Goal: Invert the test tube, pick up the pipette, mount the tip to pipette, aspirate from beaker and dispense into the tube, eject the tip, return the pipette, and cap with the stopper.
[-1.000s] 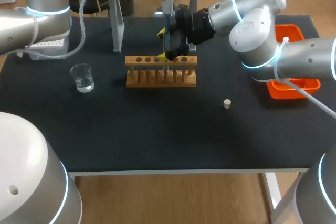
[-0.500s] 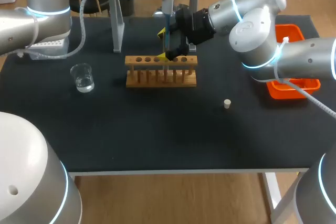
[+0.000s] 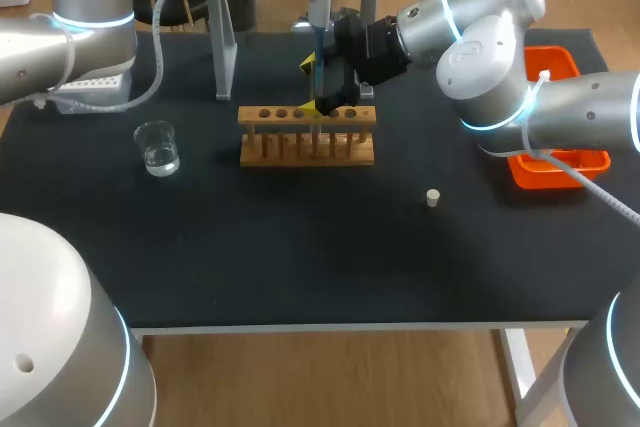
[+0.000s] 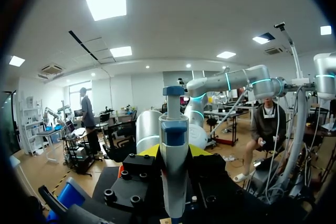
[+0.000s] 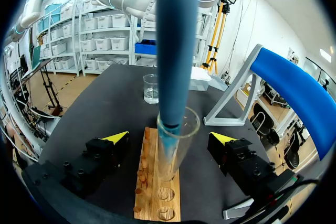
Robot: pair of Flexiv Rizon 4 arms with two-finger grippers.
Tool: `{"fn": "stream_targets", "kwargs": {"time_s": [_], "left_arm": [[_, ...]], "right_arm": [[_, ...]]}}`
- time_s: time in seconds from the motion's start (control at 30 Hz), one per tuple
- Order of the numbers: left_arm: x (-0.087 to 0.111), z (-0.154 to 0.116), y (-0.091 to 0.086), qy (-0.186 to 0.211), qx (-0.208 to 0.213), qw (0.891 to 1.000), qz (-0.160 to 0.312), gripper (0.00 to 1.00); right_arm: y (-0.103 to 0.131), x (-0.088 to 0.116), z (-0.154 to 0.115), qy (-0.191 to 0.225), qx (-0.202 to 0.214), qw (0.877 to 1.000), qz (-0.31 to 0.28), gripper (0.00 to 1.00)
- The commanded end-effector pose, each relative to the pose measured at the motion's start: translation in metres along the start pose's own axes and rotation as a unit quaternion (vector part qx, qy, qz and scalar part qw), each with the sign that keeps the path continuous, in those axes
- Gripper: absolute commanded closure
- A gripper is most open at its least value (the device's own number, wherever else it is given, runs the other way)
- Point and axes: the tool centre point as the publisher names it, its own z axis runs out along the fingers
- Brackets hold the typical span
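Nothing moved, left end effector (image 4: 175,153) holds pipette (image 5: 177,40) in test tube (image 5: 172,153), right end effector (image 5: 170,137) open, beaker (image 3: 158,147) part-filled

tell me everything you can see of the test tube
The test tube is clear glass with a flared rim. It stands upright, mouth up, in a hole of the wooden rack. The pipette's blue lower end reaches down into its mouth and shows through the glass. The right gripper has its fingers open on either side, apart from the tube. Whether it holds liquid cannot be told.
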Motion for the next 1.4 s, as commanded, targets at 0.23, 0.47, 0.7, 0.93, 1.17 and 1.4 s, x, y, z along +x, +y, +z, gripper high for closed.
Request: {"fn": "stream_targets", "kwargs": {"time_s": [0.23, 0.47, 0.7, 0.93, 1.17, 1.4], "left_arm": [[-0.0040, -0.0015, 0.0000, 0.004, 0.001, 1.000, -0.002, 1.00], [-0.0048, -0.0018, -0.0001, 0.004, 0.001, 1.000, -0.004, 1.00], [-0.0054, -0.0021, -0.0002, 0.004, -0.001, 1.000, -0.010, 1.00], [-0.0058, -0.0024, -0.0014, 0.003, -0.001, 1.000, -0.009, 1.00], [-0.0058, -0.0023, -0.0034, 0.002, -0.002, 1.000, -0.005, 1.00], [-0.0055, -0.0025, -0.0036, 0.002, -0.002, 1.000, -0.006, 1.00]], "right_arm": [[0.0002, -0.0013, -0.0004, 0.002, 0.001, 1.000, 0.000, 0.00], [0.0002, -0.0013, -0.0004, 0.002, 0.001, 1.000, 0.000, 0.00], [0.0002, -0.0013, -0.0004, 0.002, 0.001, 1.000, 0.000, 0.00], [0.0002, -0.0013, -0.0004, 0.002, 0.001, 1.000, 0.000, 0.00], [0.0002, -0.0013, -0.0004, 0.002, 0.001, 1.000, 0.000, 0.00], [0.0002, -0.0013, -0.0004, 0.002, 0.001, 1.000, 0.000, 0.00]]}}
